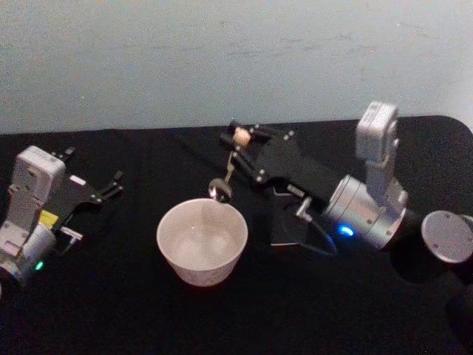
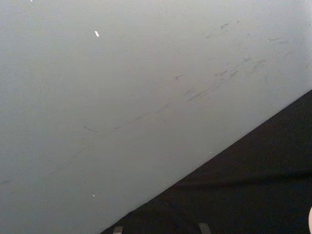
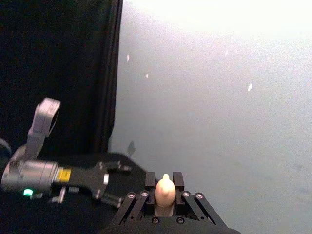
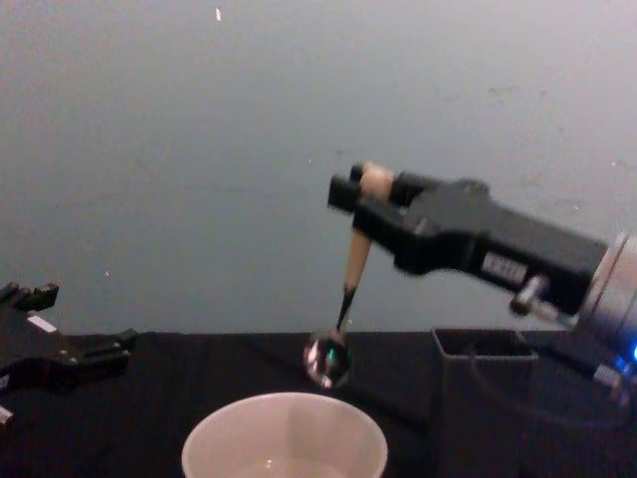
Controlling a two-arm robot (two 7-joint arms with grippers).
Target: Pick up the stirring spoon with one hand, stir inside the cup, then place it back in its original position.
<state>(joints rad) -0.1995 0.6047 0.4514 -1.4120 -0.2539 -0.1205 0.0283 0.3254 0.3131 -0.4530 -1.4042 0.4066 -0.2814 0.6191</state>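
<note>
My right gripper (image 4: 366, 191) is shut on the cream handle of the stirring spoon (image 4: 350, 271), which hangs with its shiny bowl (image 4: 326, 360) down, just above and behind the far rim of the cream-white cup (image 4: 286, 438). From the head view the spoon (image 1: 228, 176) hangs from the right gripper (image 1: 242, 140) over the cup's (image 1: 202, 240) back edge. The bear-head knob (image 3: 165, 189) sits between the right fingers (image 3: 150, 181). The dark grey square holder (image 4: 483, 393) stands to the right of the cup, under the right arm. My left gripper (image 1: 114, 183) rests open at the left of the table.
A black cloth covers the table (image 1: 111, 310), which meets a pale wall (image 1: 222, 59) at the back. The round grey disc (image 1: 446, 235) at the right edge is a joint cap of the right arm. The left arm's body (image 1: 29, 214) lies along the left side.
</note>
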